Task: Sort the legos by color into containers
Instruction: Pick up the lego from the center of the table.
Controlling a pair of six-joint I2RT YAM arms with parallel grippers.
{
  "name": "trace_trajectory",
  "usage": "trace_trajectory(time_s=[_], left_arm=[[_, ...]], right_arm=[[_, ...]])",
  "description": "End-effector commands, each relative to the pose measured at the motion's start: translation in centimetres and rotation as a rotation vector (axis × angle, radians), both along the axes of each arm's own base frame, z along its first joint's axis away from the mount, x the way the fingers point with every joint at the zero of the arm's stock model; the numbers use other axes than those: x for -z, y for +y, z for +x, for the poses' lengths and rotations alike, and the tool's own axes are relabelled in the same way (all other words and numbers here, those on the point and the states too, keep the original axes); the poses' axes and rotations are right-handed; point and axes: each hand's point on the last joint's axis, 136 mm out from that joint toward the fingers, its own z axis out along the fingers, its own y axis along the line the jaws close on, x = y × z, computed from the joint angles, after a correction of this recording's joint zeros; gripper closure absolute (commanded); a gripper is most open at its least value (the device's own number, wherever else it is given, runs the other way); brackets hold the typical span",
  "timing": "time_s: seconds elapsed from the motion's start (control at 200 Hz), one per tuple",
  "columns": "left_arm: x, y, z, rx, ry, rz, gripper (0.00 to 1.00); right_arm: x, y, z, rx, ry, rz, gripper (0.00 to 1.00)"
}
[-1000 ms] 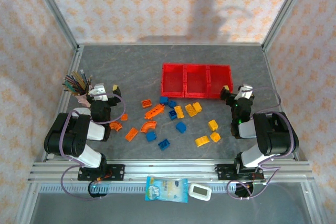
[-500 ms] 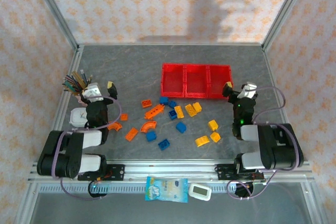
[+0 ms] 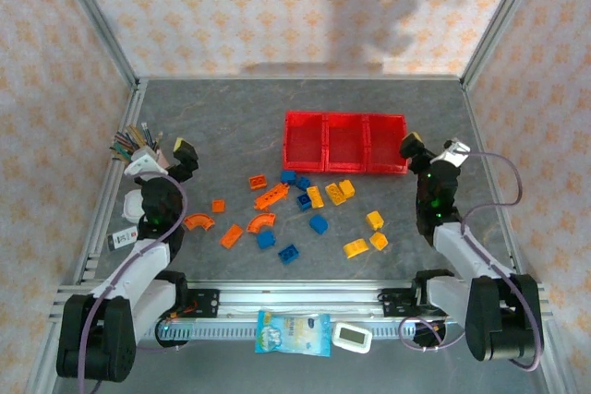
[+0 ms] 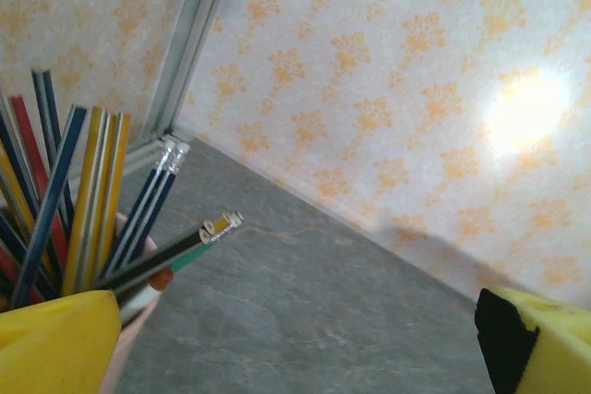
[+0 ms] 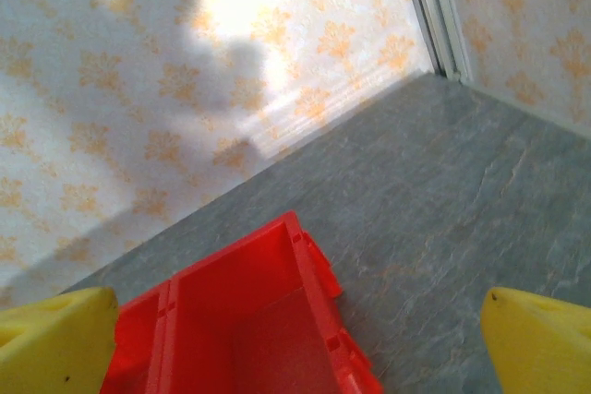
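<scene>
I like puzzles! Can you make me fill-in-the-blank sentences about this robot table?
1. The three joined bins are coloured ____.
2. The left gripper hovers beside a bunch of ____.
3. The loose legos are yellow, orange and ____.
Missing words: red; pencils; blue.

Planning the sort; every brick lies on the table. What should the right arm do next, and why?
Probably lower the right hand toward the nearest yellow bricks: it is open, empty, and aimed over the red bins.
</scene>
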Motion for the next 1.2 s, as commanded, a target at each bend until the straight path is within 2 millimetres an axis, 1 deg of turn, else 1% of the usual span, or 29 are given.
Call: trace_trajectory(time_s=[0.0,0.04,0.11,0.215,0.295,0.42,0.526,0.601,0.706,0.836,1.006,1.046,1.086,1.121,1.141,1.191], left_arm=[[1.9,0.3,-0.8,-0.016,0.013,-0.148,0.01],[2.2,0.1,-0.7,-0.006,0.029,-0.186,0.01],[2.7,-0.5,-0.3,0.027,0.09,-0.193,0.01],[2.9,-2.2,0.2,0.119,0.144,-0.201,0.01],[2.9,-3.2,0.3,0.176,0.171,-0.229,0.01],[2.7,-5.6,0.4,0.304,0.189,-0.254,0.01],[2.6,-8.1,0.3,0.416,0.211,-0.277,0.01],[2.7,-10.1,0.1,0.48,0.248,-0.252,0.01],[2.9,-13.1,-0.6,0.564,0.289,-0.236,0.01],[3.3,-16.7,-1.7,0.671,0.319,-0.232,0.01],[3.7,-20.6,-3.1,0.755,0.353,-0.226,0.01],[3.7,-21.5,-3.4,0.774,0.357,-0.222,0.01],[3.8,-22.2,-3.6,0.784,0.365,-0.22,0.01],[3.9,-22.7,-3.7,0.791,0.369,-0.219,0.01],[3.9,-23.0,-3.8,0.796,0.371,-0.22,0.01],[4.0,-23.6,-3.9,0.808,0.372,-0.222,0.01]], right_arm=[[3.2,0.9,-0.7,-0.026,0.135,0.144,0.0],[3.6,1.4,-0.7,-0.049,0.155,0.152,0.0],[3.9,1.9,-0.7,-0.077,0.187,0.158,0.0],[4.5,2.6,-0.7,-0.112,0.246,0.164,0.0],[4.5,3.3,-0.8,-0.136,0.285,0.148,0.0],[4.2,4.5,-1.0,-0.165,0.333,0.113,0.0],[4.4,6.5,-1.3,-0.222,0.364,0.099,0.0],[4.8,7.3,-1.6,-0.243,0.393,0.096,0.0],[5.1,8.8,-2.0,-0.28,0.427,0.087,0.0],[5.6,11.2,-3.0,-0.328,0.472,0.04,0.0],[7.7,13.7,-4.4,-0.37,0.576,0.004,0.0],[8.3,14.6,-4.8,-0.392,0.604,-0.004,0.0],[8.7,15.4,-5.1,-0.408,0.623,-0.014,0.0],[8.6,16.1,-5.4,-0.423,0.622,-0.024,0.0],[9.3,16.5,-5.5,-0.428,0.645,-0.037,0.0],[9.8,17.1,-5.7,-0.439,0.661,-0.055,0.0]])
